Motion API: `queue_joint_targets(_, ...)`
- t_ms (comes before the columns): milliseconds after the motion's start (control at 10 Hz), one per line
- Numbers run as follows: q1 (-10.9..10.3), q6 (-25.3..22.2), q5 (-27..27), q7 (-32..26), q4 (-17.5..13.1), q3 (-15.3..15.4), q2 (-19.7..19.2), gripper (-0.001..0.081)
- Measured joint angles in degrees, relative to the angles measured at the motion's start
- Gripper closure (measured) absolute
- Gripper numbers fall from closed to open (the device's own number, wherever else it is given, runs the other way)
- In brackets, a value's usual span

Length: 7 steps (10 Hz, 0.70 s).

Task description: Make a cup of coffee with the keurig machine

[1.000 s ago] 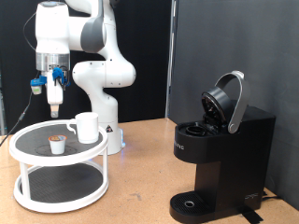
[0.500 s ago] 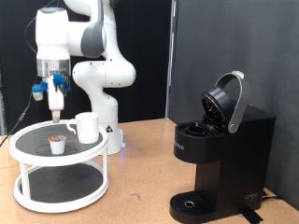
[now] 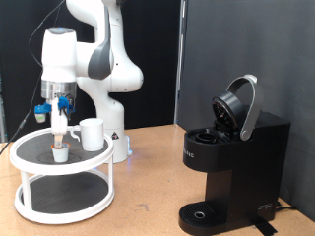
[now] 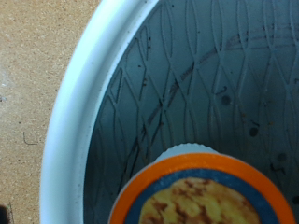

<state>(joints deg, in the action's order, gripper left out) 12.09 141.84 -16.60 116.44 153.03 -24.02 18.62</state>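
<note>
My gripper [image 3: 61,140] hangs straight above the small coffee pod [image 3: 61,153] on the top tier of the white round stand [image 3: 30,147], fingertips just over it. The white mug [image 3: 93,134] stands on the same tier, toward the exterior view's right of the gripper. The black keurig machine [image 3: 234,162] stands at the exterior view's right with its lid [image 3: 239,106] raised. The wrist view shows the pod's orange-ringed top [image 4: 201,191] close up on the dark tier surface, inside the stand's white rim [image 4: 84,103]; my fingers do not show there.
The robot's white base [image 3: 113,128] stands just behind the stand. The two-tier stand has a lower shelf [image 3: 64,202]. Wooden table surface [image 3: 148,197] lies between the stand and the machine. A black panel [image 3: 217,49] backs the scene.
The gripper has come down, from well above the stand to just over the pod. Mug, pod and machine have not moved.
</note>
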Motion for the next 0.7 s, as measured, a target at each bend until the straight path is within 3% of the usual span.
queue_joint_targets(600,0.20,3.78,0.02,-0.08,1.32,-0.03,-3.04,0.0072)
queue_joint_targets(700,0.20,3.89,0.13,-0.26,1.33,-0.10,-3.17,0.0198)
